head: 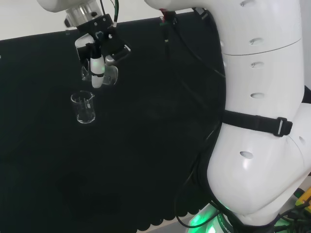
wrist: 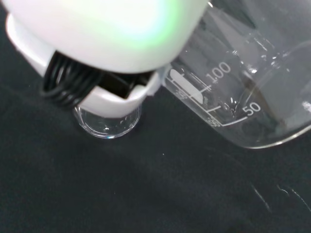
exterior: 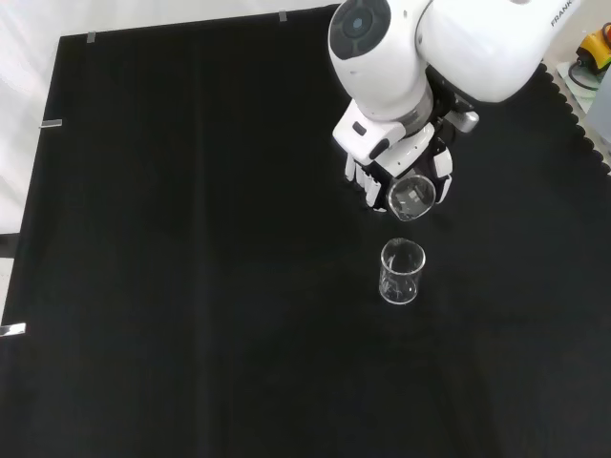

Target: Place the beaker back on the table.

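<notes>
The held beaker [exterior: 411,197] is a clear glass vessel tilted well off upright, with its open rim turned toward the front camera. It hangs in the air above the black cloth [exterior: 191,239], clear of it. The hand [exterior: 382,172] has its fingers curled round the beaker's body; in the head view the beaker [head: 111,75] shows as a pale glassy shape beside a white finger, just under the black wrist bracket. Close up in the wrist view, the beaker's wall [wrist: 243,97] carries white graduation marks and lies slanted against the dark cloth behind.

A second beaker [exterior: 401,272] stands upright on the cloth. In the front view it lies at about 6 o'clock from the held one, near but apart from it. In the head view it [head: 84,107] sits at roughly 7 o'clock from the hand [head: 98,68]. In the wrist view its rim [wrist: 108,124] peeks out from behind a blurred white part of the hand [wrist: 97,34].

The arm's big white link [exterior: 382,48], with its round grey cap, stands at 12 o'clock above the hand in the front view.
</notes>
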You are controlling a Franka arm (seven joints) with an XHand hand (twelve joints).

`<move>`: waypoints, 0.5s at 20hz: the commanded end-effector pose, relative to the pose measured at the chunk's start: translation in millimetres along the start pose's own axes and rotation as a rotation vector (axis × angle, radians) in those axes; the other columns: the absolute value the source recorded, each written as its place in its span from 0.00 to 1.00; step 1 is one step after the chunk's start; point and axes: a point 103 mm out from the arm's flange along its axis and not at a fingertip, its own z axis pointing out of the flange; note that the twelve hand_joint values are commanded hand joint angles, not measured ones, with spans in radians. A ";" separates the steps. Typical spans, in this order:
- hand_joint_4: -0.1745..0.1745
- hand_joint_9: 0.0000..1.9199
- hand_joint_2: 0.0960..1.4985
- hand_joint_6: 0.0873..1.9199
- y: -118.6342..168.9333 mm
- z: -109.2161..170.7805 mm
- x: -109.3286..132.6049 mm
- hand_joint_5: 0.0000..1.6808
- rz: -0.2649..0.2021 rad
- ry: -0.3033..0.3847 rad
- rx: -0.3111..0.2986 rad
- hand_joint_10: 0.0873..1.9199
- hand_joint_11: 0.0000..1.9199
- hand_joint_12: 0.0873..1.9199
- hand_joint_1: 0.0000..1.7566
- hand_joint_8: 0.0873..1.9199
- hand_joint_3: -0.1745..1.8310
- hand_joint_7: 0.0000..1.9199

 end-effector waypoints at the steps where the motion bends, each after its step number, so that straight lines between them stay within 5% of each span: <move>1: 0.00 0.70 0.24 0.43 -0.2 2.9 -7.7 0.71 -0.030 0.040 -0.021 0.44 0.48 0.42 0.82 0.28 0.60 0.74; 10: 0.00 0.70 0.24 0.43 1.1 13.7 -15.2 0.71 -0.075 0.096 -0.059 0.44 0.48 0.42 0.82 0.27 0.60 0.74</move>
